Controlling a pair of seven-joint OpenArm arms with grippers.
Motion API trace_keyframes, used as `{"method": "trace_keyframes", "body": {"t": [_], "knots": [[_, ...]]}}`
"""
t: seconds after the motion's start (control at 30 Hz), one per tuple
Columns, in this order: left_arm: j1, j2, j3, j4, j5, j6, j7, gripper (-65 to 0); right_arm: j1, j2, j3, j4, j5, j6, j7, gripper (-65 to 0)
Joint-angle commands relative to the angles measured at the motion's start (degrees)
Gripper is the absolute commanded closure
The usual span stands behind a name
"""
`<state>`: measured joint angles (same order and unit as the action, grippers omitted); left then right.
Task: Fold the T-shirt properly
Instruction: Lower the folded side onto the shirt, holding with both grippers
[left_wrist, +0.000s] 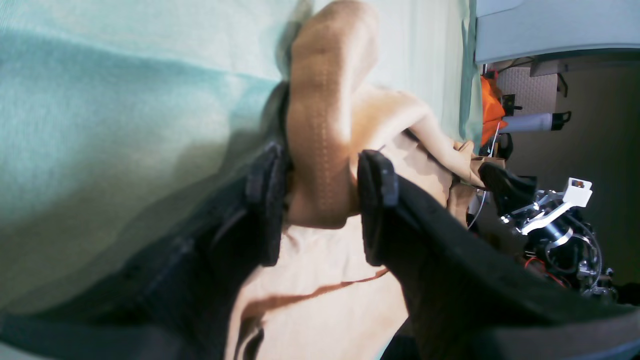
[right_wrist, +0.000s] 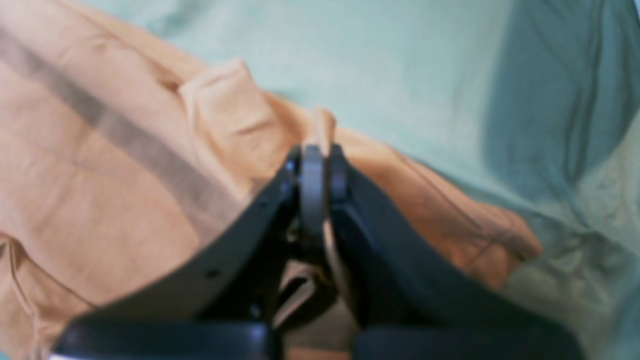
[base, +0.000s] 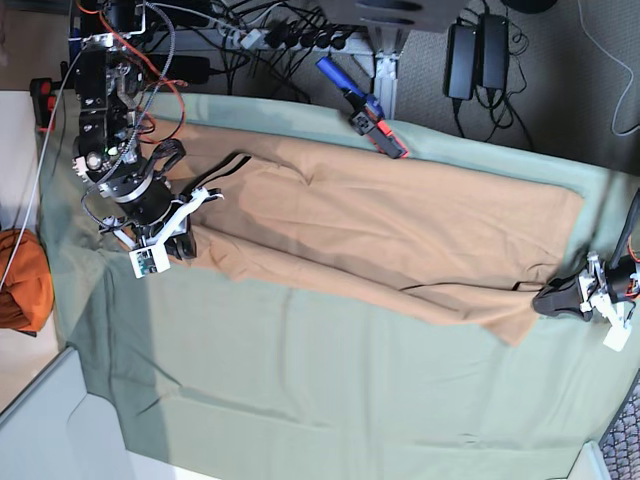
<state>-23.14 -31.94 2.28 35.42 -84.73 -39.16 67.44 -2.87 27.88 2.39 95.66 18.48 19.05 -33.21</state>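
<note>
With right pincer (right_wrist: 322, 152), gripping shirt (base: 420, 220) near desk's (base: 300, 400) edge; with left pincer (left_wrist: 317, 170), spread wide around fabric.

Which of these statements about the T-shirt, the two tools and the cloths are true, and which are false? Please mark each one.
1. The right tool is shut on a fold of the T-shirt. True.
2. The left tool has its jaws pressed together. False: they stand apart, with a fold of the T-shirt between them.
3. The T-shirt is spread over a pale green tablecloth. True.
4. The bright orange cloth bundle lies in the middle of the T-shirt. False: it is away from the shirt, at the left edge of the base view.
5. The visible fabric of the T-shirt is plain, without any print. True.
</note>
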Motion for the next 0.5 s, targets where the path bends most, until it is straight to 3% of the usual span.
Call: {"method": "trace_keyframes", "body": {"t": [0.0, 0.07, 0.1, 0.17, 0.23, 0.47], "knots": [[-0.57, -0.94, -0.20, 0.55, -0.27, -0.84, 0.33, -27.4, 0.74, 0.83, 0.66, 0.90, 0.66, 4.76, -0.17, 0.0], [-0.52, -0.96, -0.20, 0.55, -0.27, -0.84, 0.33, -27.4, 0.74, 0.83, 0.63, 0.79, 1.03, 4.76, -2.05, 0.0], [-0.52, -0.96, -0.20, 0.55, -0.27, -0.84, 0.33, -27.4, 0.74, 0.83, 0.63, 0.74, 1.01, 4.76, -3.08, -5.9], [-0.52, -0.96, -0.20, 0.55, -0.27, -0.84, 0.33, -27.4, 0.61, 0.83, 0.66, 0.70, 0.98, 4.76, -4.70, -24.7], [-0.50, -1.03, -0.22, 0.55, -0.27, -0.84, 0.31, -27.4, 0.46, 0.83, 0.66, 0.70, 0.98, 4.76, -6.21, -34.3], [-0.46, -2.86, -0.22, 2.45, -0.27, -0.84, 0.35, -27.0, 0.48, 0.83, 0.66, 0.72, 1.03, 4.55, -6.16, -34.3]]}}
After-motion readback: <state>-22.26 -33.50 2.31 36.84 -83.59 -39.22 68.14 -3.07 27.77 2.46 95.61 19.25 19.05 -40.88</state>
